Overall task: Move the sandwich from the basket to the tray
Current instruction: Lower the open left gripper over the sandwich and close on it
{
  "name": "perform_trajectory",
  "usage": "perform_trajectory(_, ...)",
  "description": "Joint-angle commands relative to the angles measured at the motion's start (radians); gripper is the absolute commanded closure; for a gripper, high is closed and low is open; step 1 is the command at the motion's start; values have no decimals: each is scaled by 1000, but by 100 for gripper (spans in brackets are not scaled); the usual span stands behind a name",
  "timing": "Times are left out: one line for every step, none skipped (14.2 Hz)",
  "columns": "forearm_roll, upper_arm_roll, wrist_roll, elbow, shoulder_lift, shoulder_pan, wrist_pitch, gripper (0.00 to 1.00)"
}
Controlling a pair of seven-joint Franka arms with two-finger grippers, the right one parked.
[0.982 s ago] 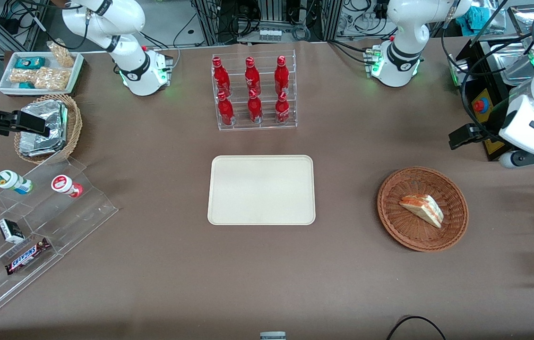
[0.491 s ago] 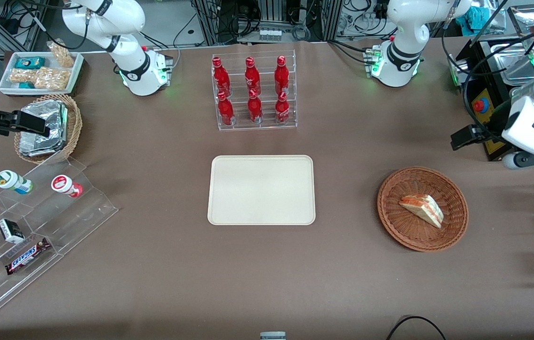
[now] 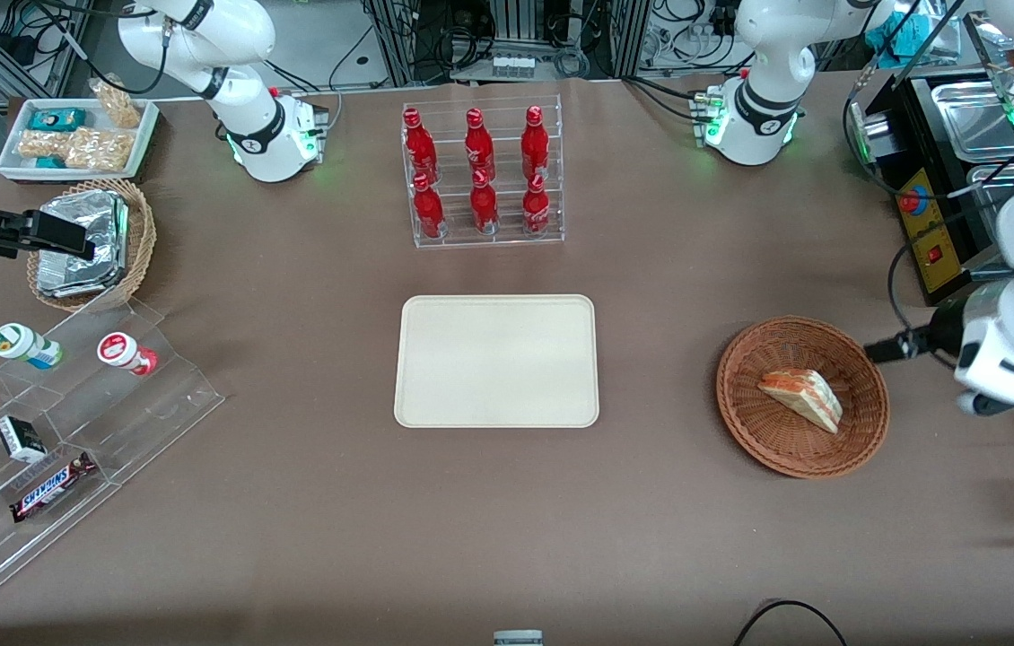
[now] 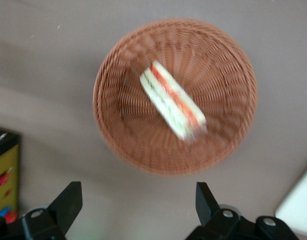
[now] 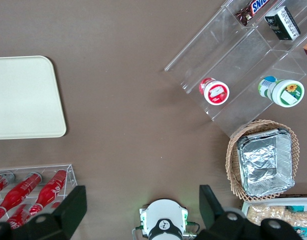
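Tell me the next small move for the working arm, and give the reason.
Probably ease the tool in over the basket, centre it on the sandwich, then lower. The wrist view shows its fingers spread wide and not yet over the sandwich. The sandwich lies untouched in the basket, and the tray holds nothing.

sandwich [image 4: 172, 106] blurred, tray [image 4: 298, 206] cut by edge, claw [image 4: 136, 202] fingers cropped

Six red bottles [image 3: 480, 175] are held upright in a clear rack [image 3: 482, 229] on the counter [image 3: 292, 502]. Foil packs [image 3: 81, 244] are kept in a tan wicker basket [image 3: 141, 235].
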Motion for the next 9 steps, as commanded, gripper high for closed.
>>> perform_trajectory(-5,-4,-65,-191,-36,4,235,0)
perform_trajectory(-9,-4,-131,-235,-30,13,322,0)
perform_trajectory(-13,-4,-207,-249,-11,13,373,0)
perform_trajectory(-15,-4,-272,-248,7,6,389,0)
perform_trajectory(-15,-6,-326,-247,23,1,409,0)
perform_trajectory(-15,-6,-356,-250,33,1,421,0)
perform_trajectory(-15,-6,-376,-250,46,1,426,0)
perform_trajectory(-16,-6,-386,-247,53,1,436,0)
perform_trajectory(-18,-9,-397,-242,62,1,449,0)
